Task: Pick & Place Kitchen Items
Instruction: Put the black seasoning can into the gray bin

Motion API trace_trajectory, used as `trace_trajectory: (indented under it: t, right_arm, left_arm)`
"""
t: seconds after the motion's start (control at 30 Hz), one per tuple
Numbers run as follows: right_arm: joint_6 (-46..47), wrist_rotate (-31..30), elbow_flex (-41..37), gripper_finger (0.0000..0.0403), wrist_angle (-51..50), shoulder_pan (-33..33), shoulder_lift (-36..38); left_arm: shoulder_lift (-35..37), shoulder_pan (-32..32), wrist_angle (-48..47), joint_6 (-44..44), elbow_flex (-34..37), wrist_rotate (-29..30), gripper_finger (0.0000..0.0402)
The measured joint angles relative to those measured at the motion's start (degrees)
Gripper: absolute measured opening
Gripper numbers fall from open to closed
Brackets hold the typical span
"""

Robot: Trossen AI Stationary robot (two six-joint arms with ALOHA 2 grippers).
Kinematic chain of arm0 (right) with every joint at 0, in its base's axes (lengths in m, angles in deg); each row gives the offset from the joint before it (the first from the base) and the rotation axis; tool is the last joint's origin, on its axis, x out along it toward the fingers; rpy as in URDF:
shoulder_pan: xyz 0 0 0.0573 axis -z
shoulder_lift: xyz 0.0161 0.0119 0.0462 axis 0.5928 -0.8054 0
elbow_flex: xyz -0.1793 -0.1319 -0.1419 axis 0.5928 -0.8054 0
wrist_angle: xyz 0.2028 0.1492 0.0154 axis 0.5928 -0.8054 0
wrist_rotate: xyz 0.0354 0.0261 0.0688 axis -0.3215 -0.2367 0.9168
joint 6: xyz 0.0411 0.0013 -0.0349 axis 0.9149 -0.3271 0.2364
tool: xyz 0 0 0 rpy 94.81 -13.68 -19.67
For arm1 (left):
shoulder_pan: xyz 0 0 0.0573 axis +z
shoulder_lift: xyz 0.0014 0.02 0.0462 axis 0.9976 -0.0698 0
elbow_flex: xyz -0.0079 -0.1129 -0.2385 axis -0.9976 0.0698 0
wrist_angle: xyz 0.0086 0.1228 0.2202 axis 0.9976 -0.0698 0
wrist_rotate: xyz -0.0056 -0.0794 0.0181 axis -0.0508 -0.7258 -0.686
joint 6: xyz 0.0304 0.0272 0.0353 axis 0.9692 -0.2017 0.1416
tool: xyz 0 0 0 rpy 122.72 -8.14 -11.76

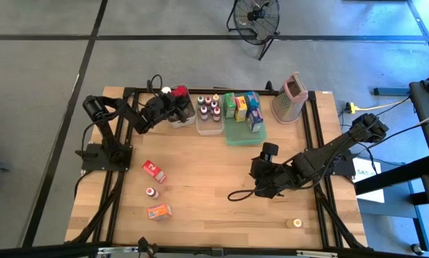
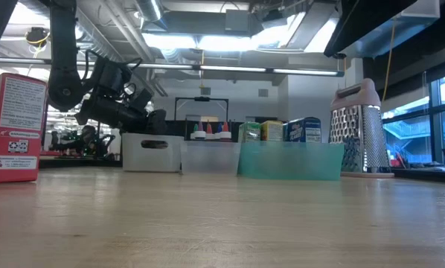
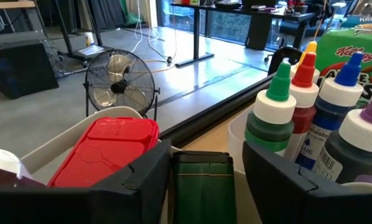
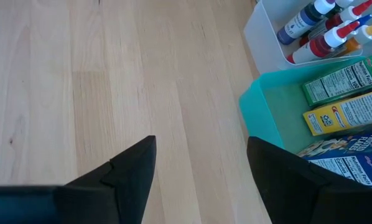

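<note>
Holding: the left gripper (image 1: 180, 107) hangs over the leftmost white bin (image 1: 180, 119) at the table's far edge, its fingers pinching a dark green item (image 3: 201, 186) between them; what kind of item cannot be told.
Leftmost bin contents: a red lidded container (image 3: 108, 146) lies inside, just beside the green item, with something white at the far left corner.
Middle clear bin (image 1: 209, 127): small squeeze bottles (image 1: 209, 106) stand upright, nozzles up, with green, red, blue and purple caps; the liquids inside are dark.
Green tray (image 1: 239, 136): small cereal boxes (image 1: 244, 109) in green, yellow and blue stand on end, side by side, touching.
Grater (image 1: 289, 100): metal with a pink top, upright, just right of the tray.
Right gripper (image 1: 263, 188): well above bare wood near the table's middle right, fingers spread with nothing between them.
Red box (image 1: 154, 171): on the left half of the table, standing upright, turned diagonally from far left to near right.
Small jar (image 1: 151, 193): upright, just nearer the front than the red box.
Orange packet (image 1: 158, 211): flat, long axis across the table, near the front left.
Small yellow jar (image 1: 296, 223): alone near the front right corner, well apart from the rest.
</note>
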Motion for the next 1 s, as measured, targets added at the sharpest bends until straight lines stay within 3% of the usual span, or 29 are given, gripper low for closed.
trace_trajectory:
  t: [0.3, 0.7, 1.0]
  right_arm:
    - [0.0, -0.04, 0.0, 0.0254, -0.01, -0.02, 0.0]
    - [0.0, -0.13, -0.01, 0.0254, -0.03, 0.0, 0.0]
    - [0.0, -0.15, 0.0, 0.0253, -0.03, -0.01, 0.0]
  left_arm:
    - [-0.02, -0.02, -0.42, -0.04, 0.04, -0.01, 0.017]
    - [-0.09, -0.02, -0.42, -0.07, 0.07, -0.04, 0.0093]
    - [5.11, -0.07, -4.11, 0.06, 0.31, -4.9, 0.005]
